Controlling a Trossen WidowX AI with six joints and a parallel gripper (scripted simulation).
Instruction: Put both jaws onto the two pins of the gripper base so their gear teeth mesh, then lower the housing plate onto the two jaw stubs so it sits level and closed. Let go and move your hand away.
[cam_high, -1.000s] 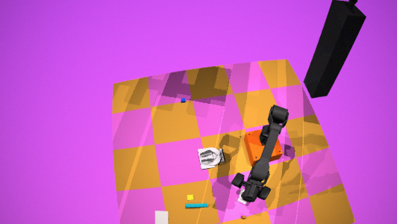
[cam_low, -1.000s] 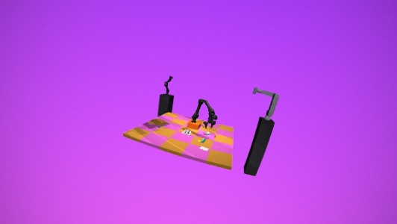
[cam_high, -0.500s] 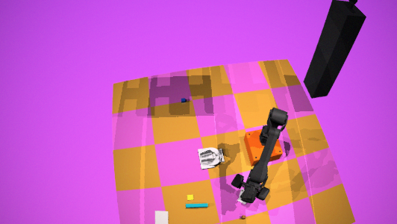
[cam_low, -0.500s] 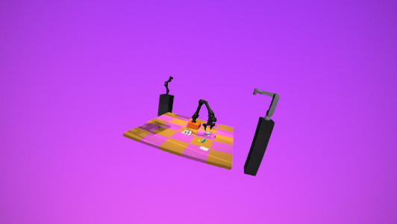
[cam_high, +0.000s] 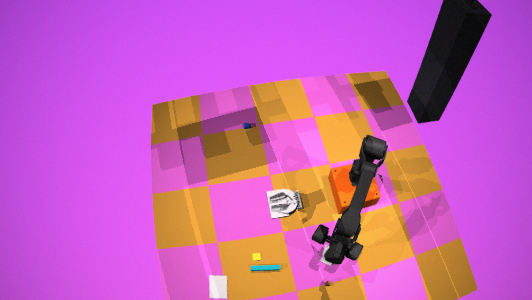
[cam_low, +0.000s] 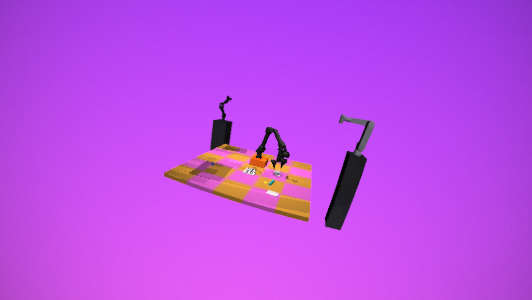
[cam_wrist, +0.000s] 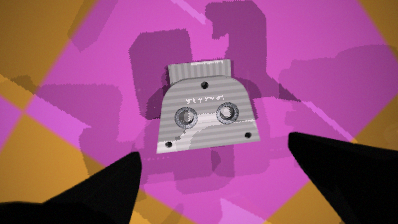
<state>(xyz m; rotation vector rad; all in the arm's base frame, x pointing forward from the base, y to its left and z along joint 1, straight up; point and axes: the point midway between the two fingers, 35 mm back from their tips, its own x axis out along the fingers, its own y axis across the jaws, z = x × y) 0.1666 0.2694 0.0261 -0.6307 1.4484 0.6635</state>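
Fingers (cam_high: 320, 234) (cam_low: 274, 164) wide, nothing between | probably spread to straddle housing plate (cam_low: 277, 173) (cam_wrist: 207, 107) | flat on bench (cam_high: 240, 205) (cam_low: 237, 187) (cam_wrist: 345, 30), apart from gripper base (cam_high: 275, 208) (cam_low: 250, 171) | two round sockets up, presumably for jaw stubs | in wrist view, ribbed end upward, straight edge fingerward; tab-to-edge axis near vertical, longest dimension unclear

Between the black fingers, a little ahead of them, is a plate (cam_wrist: 207, 132), grey with pale, fine stripes. It has two rings (cam_wrist: 177, 117) of darker grey and three black holes (cam_wrist: 204, 85). Under the fingers, the table (cam_high: 240, 207) (cam_low: 200, 175) (cam_wrist: 320, 30) is checkered in pink and orange.
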